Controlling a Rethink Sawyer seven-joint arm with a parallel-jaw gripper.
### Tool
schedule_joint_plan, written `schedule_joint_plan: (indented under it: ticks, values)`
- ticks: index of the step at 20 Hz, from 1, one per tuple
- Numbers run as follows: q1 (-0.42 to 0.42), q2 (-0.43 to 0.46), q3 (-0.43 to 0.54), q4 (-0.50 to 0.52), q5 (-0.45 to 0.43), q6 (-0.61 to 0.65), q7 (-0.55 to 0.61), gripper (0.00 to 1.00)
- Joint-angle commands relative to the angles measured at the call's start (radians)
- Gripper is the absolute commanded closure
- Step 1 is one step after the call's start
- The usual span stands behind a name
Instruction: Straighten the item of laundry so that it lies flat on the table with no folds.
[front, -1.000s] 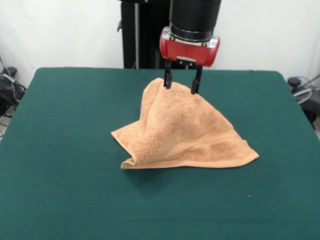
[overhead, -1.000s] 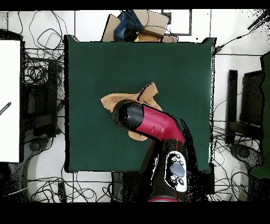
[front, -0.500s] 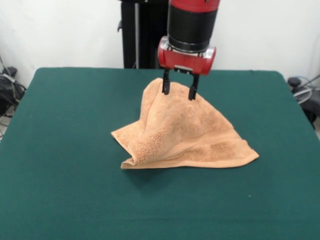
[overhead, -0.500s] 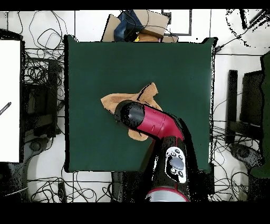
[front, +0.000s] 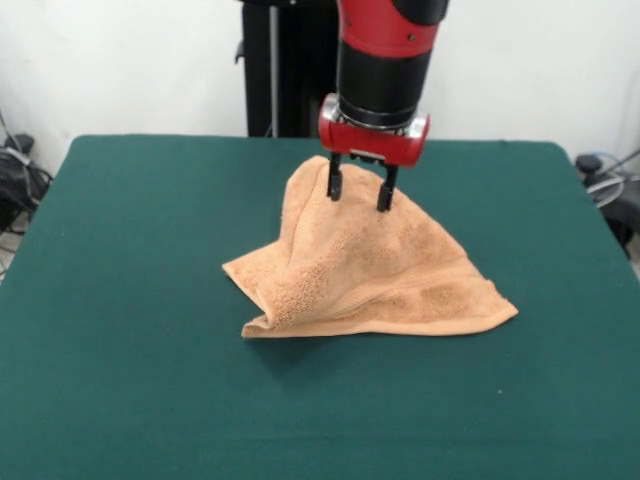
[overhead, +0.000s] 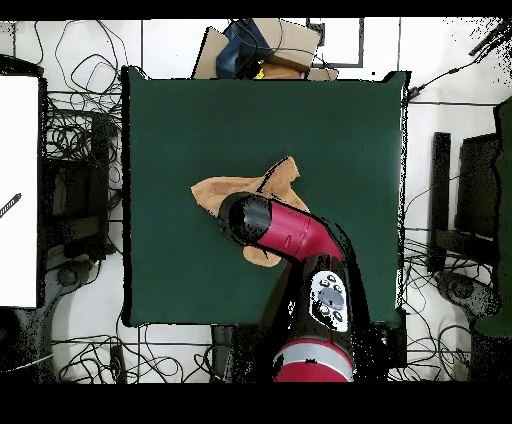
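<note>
The orange-tan towel (front: 365, 265) lies crumpled and folded near the middle of the dark green table (front: 130, 300), raised in a peak at its far side. My gripper (front: 359, 197) hangs straight down over that peak, its two black fingers open and their tips still above the cloth. In the overhead view the arm covers most of the towel (overhead: 268, 181), and the gripper itself is hidden under the arm.
The robot's black pedestal (front: 285, 70) stands behind the table's far edge. Cables and equipment (overhead: 70, 170) lie on the floor around the table, with a cardboard box (overhead: 265, 45) beyond one edge.
The gripper has come down a little toward the towel's peak, still open. The towel has not visibly moved.
</note>
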Motion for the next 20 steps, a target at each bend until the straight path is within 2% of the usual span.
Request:
schedule_joint_plan:
  ticks: [1,12,15,16,20]
  values:
    - [0.021,0.058,0.089,-0.062,-0.025,-0.04,0.126,0.0]
    - [0.016,0.132,0.085,-0.12,-0.022,-0.072,0.133,0.0]
    - [0.012,0.127,0.09,-0.109,-0.037,-0.105,0.12,0.0]
    - [0.02,0.126,0.079,-0.108,-0.032,-0.1,0.134,1.0]
    - [0.021,0.117,0.078,-0.106,-0.047,-0.106,0.117,1.0]
